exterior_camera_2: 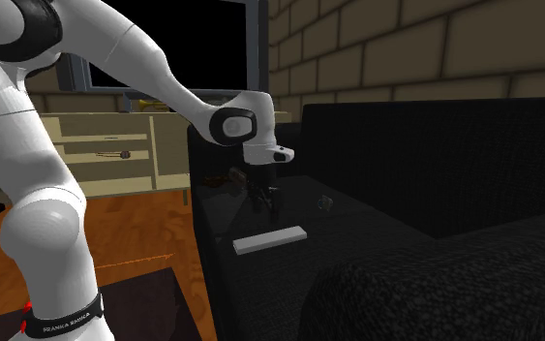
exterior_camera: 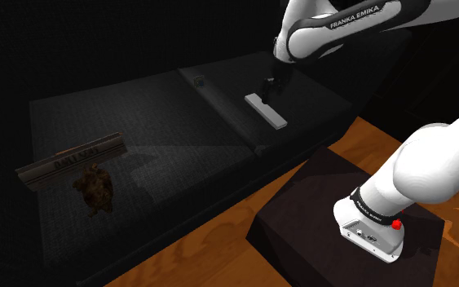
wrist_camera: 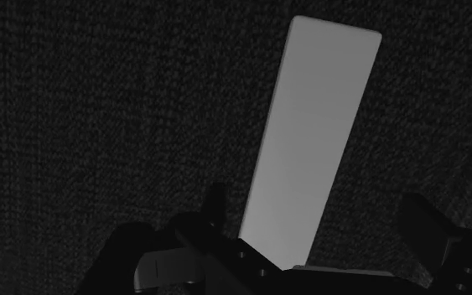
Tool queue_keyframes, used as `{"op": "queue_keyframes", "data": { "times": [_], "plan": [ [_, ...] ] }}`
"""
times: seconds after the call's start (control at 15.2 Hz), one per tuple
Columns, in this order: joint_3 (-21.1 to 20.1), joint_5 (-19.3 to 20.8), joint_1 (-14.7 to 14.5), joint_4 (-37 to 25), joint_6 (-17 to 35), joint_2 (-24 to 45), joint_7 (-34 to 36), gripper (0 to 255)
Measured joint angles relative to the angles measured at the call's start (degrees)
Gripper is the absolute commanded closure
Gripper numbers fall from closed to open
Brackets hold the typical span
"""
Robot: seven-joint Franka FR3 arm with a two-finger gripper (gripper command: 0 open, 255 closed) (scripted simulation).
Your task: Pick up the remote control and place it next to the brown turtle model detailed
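Item: grey remote control [exterior_camera: 267, 111], flat on sofa cushion [exterior_camera: 162, 122]. My tool [exterior_camera: 270, 88] hangs over its end, jaws apart to straddle it; brown turtle [exterior_camera: 95, 189] well apart.

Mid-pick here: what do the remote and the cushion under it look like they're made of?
Remote: a plain, smooth, matte light-grey slab with no buttons or texture, so its material can't be told. Cushion: dark woven fabric, probably upholstery; a fine knit-like weave shows all across it.

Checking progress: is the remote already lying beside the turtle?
No, the grey remote lies far across the couch from the brown turtle.
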State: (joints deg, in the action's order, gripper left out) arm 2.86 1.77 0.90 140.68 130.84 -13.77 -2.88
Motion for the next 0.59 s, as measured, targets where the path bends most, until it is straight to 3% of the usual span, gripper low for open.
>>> {"op": "queue_keyframes", "data": {
  "times": [0.2,0.59],
  "plan": [
    [0.14,0.16,0.12,-0.67,4.45,5.07,0.10,0],
    [0.19,0.11,0.13,0.45,9.34,8.78,0.13,0]
  ]
}}
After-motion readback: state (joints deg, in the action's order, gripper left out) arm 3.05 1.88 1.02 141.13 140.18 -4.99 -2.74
